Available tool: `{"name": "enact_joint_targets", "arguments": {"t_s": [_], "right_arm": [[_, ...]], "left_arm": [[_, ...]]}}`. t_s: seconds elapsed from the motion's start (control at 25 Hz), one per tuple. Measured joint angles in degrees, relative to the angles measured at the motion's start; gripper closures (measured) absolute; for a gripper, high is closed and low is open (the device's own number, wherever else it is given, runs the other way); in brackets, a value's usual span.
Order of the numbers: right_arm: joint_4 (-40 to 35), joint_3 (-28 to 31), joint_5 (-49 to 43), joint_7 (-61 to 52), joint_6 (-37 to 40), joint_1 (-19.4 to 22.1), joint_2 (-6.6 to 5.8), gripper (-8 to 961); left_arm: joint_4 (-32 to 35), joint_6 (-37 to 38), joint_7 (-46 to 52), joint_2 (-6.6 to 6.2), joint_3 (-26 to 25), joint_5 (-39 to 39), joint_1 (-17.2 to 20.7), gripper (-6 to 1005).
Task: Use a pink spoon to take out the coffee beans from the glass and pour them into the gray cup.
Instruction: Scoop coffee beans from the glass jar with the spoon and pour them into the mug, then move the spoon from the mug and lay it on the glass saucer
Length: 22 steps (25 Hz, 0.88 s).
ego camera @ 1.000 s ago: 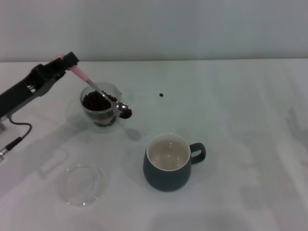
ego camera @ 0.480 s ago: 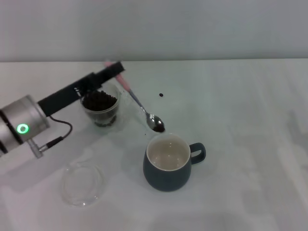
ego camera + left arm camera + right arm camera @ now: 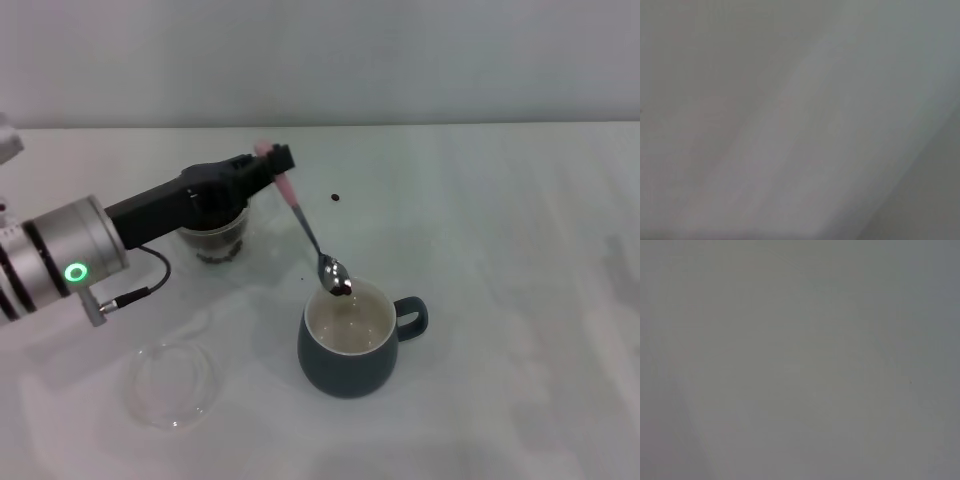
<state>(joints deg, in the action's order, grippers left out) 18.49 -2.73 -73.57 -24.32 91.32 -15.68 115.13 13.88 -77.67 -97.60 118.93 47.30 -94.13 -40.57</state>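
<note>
In the head view my left gripper point(image 3: 272, 160) is shut on the pink spoon point(image 3: 306, 226) by its pale pink handle, above the glass. The spoon slopes down to the right, and its metal bowl holds a few dark coffee beans point(image 3: 344, 287) right over the far rim of the gray cup point(image 3: 350, 370). That dark blue-gray mug has a cream inside and its handle points right. The glass point(image 3: 217, 240) with beans stands behind my left arm, mostly hidden by it. My right gripper is not in view. Both wrist views show only blank grey surface.
A flat clear round dish point(image 3: 170, 383) lies at the front left. One loose bean point(image 3: 335, 197) sits on the white table behind the mug, and a tiny dark speck point(image 3: 304, 279) lies left of the mug. A black cable point(image 3: 135, 292) hangs under my left arm.
My left arm has swung right from the glass, carrying the loaded spoon from beside the glass to over the mug's rim. The arm now covers most of the glass.
</note>
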Motion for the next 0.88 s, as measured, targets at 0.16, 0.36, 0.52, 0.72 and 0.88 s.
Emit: {"name": "enact_joint_targets", "arguments": {"t_s": [0.16, 0.36, 0.52, 0.72, 0.88], "right_arm": [[0.06, 0.07, 0.07, -0.02, 0.02, 0.00, 0.00, 217], [0.14, 0.32, 0.08, -0.03, 0.02, -0.30, 0.00, 217], [0.22, 0.49, 0.05, -0.03, 0.02, -0.46, 0.04, 217], [0.23, 0.54, 0.11, -0.03, 0.02, -0.58, 0.07, 217], [0.24, 0.54, 0.11, -0.03, 0.20, -1.01, 0.08, 217]], "left_arm": [[1.40, -1.01, -3.42, -0.01, 3.09, -0.14, -0.73, 872], [3.45, -2.82, -4.80, -0.03, 5.31, -0.36, -0.78, 871], [3.65, -4.20, -4.73, -0.10, 4.64, -0.95, 0.18, 871], [4.36, -8.05, -3.45, -0.81, 3.80, -6.55, 5.34, 871], [5.82, -10.12, 2.05, -2.32, 2.70, -14.13, 12.63, 871]]}}
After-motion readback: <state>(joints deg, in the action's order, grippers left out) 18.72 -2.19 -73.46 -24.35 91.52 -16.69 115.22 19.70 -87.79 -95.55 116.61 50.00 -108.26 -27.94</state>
